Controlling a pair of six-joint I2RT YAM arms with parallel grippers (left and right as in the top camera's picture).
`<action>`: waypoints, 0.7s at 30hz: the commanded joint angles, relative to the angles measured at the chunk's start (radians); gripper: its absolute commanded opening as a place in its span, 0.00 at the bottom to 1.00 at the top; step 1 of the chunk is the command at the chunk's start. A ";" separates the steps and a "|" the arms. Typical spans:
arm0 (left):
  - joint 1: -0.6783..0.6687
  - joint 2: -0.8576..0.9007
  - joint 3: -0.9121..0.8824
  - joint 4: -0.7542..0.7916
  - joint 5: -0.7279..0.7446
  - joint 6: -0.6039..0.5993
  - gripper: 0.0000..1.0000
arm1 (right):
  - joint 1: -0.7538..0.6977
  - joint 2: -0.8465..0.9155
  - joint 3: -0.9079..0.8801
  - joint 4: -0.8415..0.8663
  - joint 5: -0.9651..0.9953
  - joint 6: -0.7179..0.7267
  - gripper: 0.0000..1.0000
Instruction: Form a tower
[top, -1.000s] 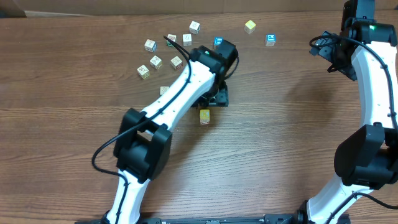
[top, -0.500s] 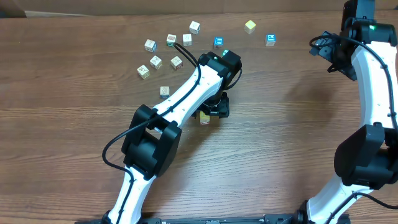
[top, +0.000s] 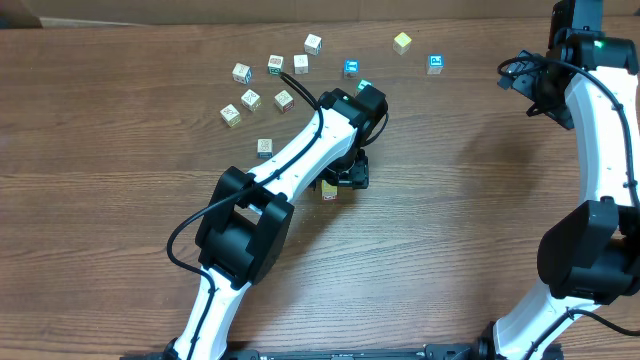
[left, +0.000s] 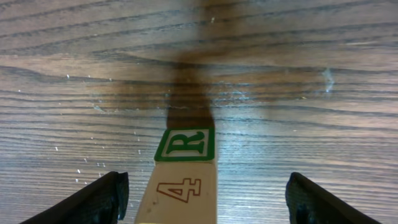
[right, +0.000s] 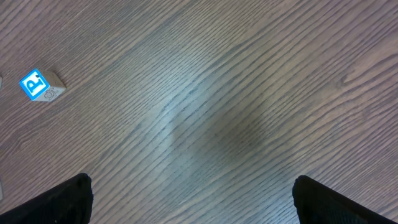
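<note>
A single wooden cube is sitting on the table (left: 311, 74), its top showing a green-bordered R, one side a 4.

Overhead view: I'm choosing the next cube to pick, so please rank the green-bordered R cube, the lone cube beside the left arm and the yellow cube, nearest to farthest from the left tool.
1. The green-bordered R cube, standing inside the open left tool.
2. The lone cube, just left of the arm.
3. The yellow cube, at the far edge.
</note>
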 joint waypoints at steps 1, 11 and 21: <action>0.006 0.009 -0.028 0.003 -0.020 0.007 0.77 | -0.002 -0.006 0.005 0.003 0.003 0.000 1.00; 0.006 0.009 -0.087 0.088 -0.016 -0.018 0.74 | -0.002 -0.006 0.005 0.003 0.003 0.000 1.00; 0.008 0.009 -0.134 0.132 -0.016 -0.061 0.64 | -0.002 -0.006 0.005 0.003 0.003 0.000 1.00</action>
